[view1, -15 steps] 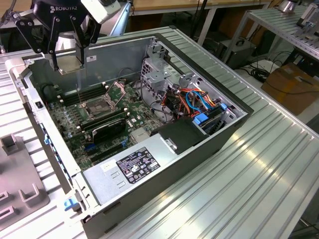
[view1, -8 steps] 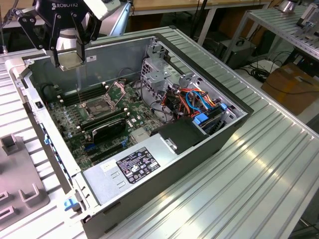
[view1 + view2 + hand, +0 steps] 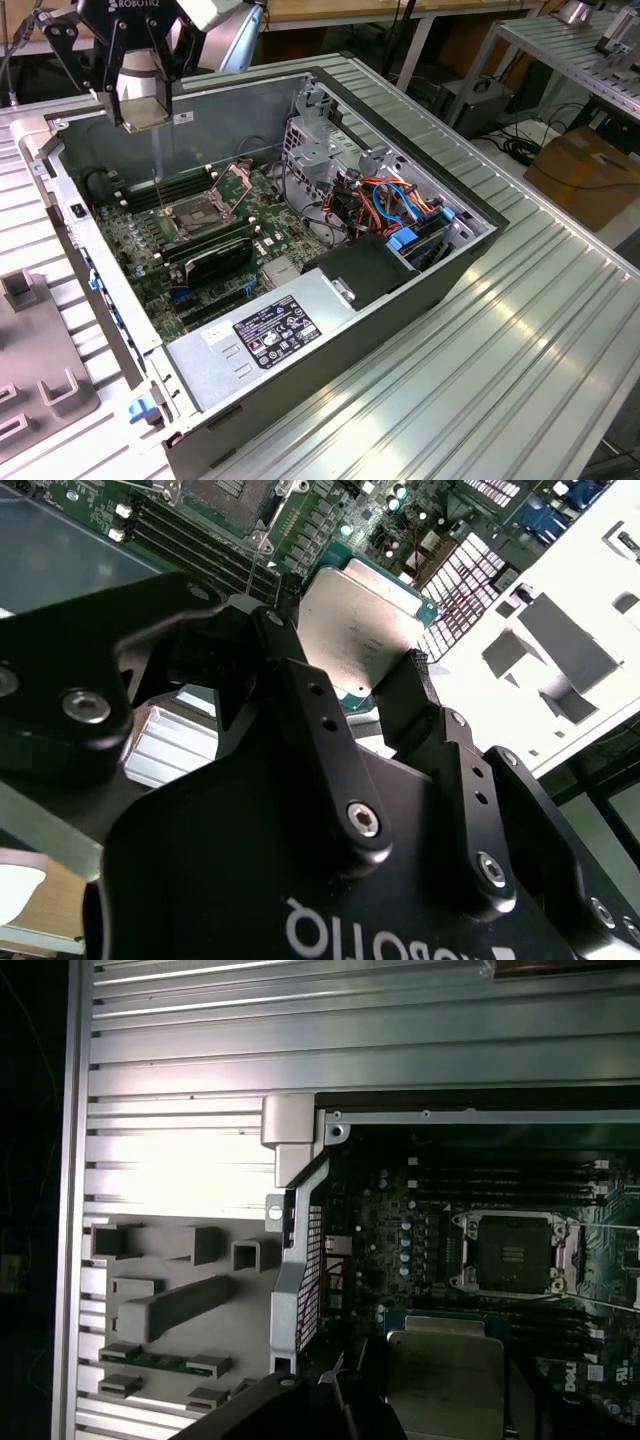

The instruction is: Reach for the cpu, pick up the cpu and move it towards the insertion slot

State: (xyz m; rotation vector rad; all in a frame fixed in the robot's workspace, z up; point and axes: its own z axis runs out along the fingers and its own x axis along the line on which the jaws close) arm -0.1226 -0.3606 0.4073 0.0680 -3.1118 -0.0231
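A black robot gripper [image 3: 143, 95] is holding a flat, square, silver-topped cpu [image 3: 147, 113] above the back corner of an open grey steel computer case [image 3: 400, 290].

The gripper's fingers [image 3: 415, 695] are pinching the cpu by opposite edges, its metal lid showing in both wrist views [image 3: 445, 1380], while the insertion slot [image 3: 194, 214], a square socket with a dark centre and shiny steel frame, is lying open on the green motherboard [image 3: 150, 240] well below and apart from the chip. The case is sitting on a ribbed, silver aluminium desk [image 3: 520, 330], with grey fixture blocks [image 3: 45, 390] at the exterior view's left; a brown cardboard box [image 3: 585, 170] is resting on the floor beyond, beside a metal-framed bench [image 3: 570, 50] at the exterior view's right.
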